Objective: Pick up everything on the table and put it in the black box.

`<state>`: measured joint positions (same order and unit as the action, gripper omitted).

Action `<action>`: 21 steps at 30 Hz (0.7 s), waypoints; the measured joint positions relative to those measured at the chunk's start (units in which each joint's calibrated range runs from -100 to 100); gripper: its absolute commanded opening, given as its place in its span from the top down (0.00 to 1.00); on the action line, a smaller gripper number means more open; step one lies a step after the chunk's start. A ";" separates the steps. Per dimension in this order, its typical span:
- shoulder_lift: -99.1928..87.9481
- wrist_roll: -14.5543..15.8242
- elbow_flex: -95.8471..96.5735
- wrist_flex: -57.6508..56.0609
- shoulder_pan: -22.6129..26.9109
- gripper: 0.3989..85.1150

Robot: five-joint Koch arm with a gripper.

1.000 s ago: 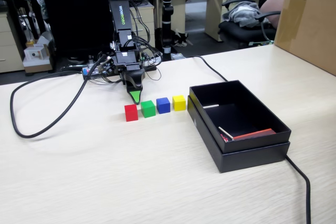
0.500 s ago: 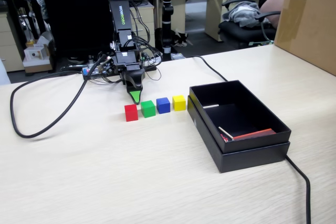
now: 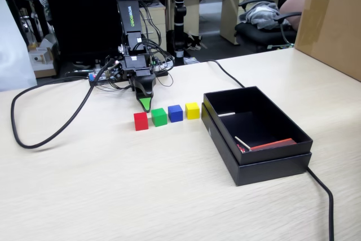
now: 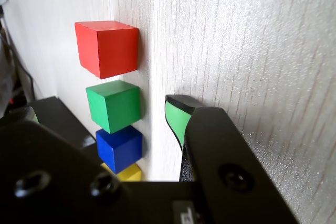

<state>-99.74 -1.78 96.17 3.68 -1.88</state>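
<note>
Lying near gripper [image 3: 145, 105]: green cube [image 3: 159, 117].

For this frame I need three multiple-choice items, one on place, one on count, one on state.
1. In the fixed view, which cube sits nearest the black box?
A. red
B. yellow
C. green

2. How many cubes lie on the table?
A. four
B. two
C. six

3. What does the hand hold?
A. the blue cube
B. the red cube
C. nothing

Answers:
1 B: the yellow cube ends the row beside the box.
2 A: red cube, green cube, blue cube and yellow form the row.
3 C: the hand's tip rests behind the row, apart from every cube.
</note>
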 measured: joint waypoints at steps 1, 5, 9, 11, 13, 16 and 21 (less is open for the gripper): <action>0.00 0.00 0.00 0.00 0.00 0.45; 0.00 0.05 0.00 0.00 -0.24 0.45; 0.00 0.05 -0.55 -0.39 -0.34 0.44; 0.00 0.00 -2.10 -2.79 -0.44 0.44; 0.00 0.00 -4.75 -6.74 -0.73 0.45; 0.52 -0.10 -11.23 -16.42 -1.37 0.44; 7.38 0.00 -21.27 -29.97 -2.10 0.44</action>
<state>-92.36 -1.78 74.90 -26.29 -3.98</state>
